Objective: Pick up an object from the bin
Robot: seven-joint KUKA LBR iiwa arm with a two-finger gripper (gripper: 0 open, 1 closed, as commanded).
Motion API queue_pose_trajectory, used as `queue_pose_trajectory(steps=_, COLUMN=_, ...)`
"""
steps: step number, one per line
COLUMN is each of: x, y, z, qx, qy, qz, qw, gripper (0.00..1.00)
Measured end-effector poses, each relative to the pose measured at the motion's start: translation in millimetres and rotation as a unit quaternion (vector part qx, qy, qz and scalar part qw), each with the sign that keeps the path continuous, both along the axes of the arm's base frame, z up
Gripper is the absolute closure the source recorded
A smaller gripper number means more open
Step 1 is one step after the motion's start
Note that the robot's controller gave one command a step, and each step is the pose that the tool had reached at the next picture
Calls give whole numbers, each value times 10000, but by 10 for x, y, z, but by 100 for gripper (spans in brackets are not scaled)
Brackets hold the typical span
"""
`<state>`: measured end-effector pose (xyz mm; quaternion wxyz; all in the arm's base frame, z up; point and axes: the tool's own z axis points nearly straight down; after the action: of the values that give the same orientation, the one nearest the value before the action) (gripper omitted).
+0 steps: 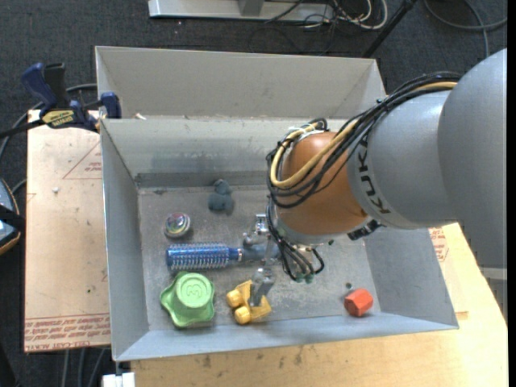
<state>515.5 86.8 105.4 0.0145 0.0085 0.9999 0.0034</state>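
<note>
Camera view: the gripper is seen spread open at lower centre of the frame, one finger above and one below the handle end of the blue hairbrush. The brush's long axis runs left-right, extending leftward from the gripper. A yellow toy lies by the lower finger; contact possibly, not confirmed.

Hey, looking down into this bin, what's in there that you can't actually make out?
1. Blue brush: its handle end runs under the gripper, camera view.
2. Yellow toy: partly covered by the gripper, camera view; shape unclear.
3. Bin floor beneath the arm's orange cover: hidden, camera view.
4. Small grey-blue thing by the back wall: too small to name.
5. Round shiny thing above the brush: too small to identify.
</note>
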Motion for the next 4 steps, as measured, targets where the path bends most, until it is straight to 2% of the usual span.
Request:
queue_pose_trajectory(steps=1, x=-16, y=-4, z=-15, qx=-4, qy=48, qz=-6, qw=10000, gripper=100)
queue_pose_trajectory(steps=2, x=-74, y=15, z=511, qx=-14, qy=116, qz=-453, qw=9989, gripper=100)
queue_pose_trajectory(steps=3, x=-84, y=10, z=485, qx=-19, qy=140, qz=-459, qw=9988, gripper=0)
queue_pose_trajectory(steps=4, x=-83, y=-267, z=-333, qx=-12, qy=100, qz=-26, qw=9999, gripper=0)
